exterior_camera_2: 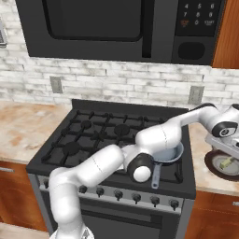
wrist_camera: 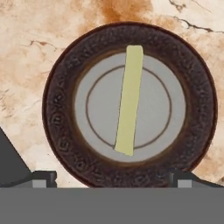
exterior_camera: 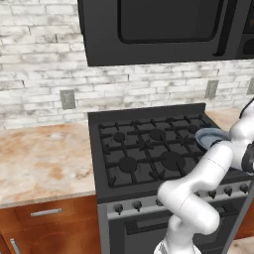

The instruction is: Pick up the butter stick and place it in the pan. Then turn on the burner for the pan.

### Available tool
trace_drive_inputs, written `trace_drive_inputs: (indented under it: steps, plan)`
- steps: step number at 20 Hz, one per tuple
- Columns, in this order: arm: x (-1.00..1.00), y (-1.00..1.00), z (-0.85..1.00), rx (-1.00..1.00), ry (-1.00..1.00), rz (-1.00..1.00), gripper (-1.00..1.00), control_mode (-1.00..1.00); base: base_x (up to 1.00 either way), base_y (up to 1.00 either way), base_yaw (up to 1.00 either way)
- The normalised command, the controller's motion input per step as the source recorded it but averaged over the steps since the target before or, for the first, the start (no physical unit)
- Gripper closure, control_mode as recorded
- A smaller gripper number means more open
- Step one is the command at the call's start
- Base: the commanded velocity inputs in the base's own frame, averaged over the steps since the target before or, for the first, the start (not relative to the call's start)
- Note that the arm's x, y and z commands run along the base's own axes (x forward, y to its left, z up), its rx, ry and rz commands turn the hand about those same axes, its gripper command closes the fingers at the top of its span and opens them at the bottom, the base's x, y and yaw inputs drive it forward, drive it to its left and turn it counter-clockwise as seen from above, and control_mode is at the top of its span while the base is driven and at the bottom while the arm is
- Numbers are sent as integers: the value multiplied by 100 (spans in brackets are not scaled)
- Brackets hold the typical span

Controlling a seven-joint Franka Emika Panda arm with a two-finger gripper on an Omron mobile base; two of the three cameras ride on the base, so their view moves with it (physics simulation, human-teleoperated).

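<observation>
**Pale yellow butter sat on its plate, hand wide open above it**

So in the hand view the butter stick (wrist_camera: 129,99) lay right in the middle of the frame, running nearly top to bottom with a slight lean, flat on the grey centre of a round plate (wrist_camera: 61,118) with a dark brown textured rim. That plate rested on the marbled tan surface (wrist_camera: 26,52). The two dark fingertips (wrist_camera: 43,178) poked up at the bottom corners, spread as wide as they go, with nothing between them, so the hand (wrist_camera: 114,179) gripped nothing.

In the right base view the hand (exterior_camera_2: 223,145) hung at the far right edge, just above the same plate (exterior_camera_2: 215,171), and you could barely make out the butter stick (exterior_camera_2: 227,162) as a small pale sliver. The pan (exterior_camera_2: 173,154) sat on the front right burner of the black stove (exterior_camera_2: 60,154), lower middle of the frame, blue-grey handle pointing toward the knobs, mostly behind the white arm. In the left base view the pan (exterior_camera: 208,136) peeked out at mid-right.
</observation>
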Motion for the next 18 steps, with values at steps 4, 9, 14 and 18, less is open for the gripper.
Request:
trace_drive_inputs:
  steps: [4, 9, 14, 18]
  plan:
    - [9, -19, -9, 0, 0, -1, -100, -100, 0, 0, 0]
    - [11, -8, -2, 0, 0, -1, -100, -100, 0, 0, 0]
    - [8, -15, -6, 5, 0, 0, -100, -100, 0, 0, 0]
    - [2, -21, -7, 7, 0, 0, -100, -100, 0, 0, 0]
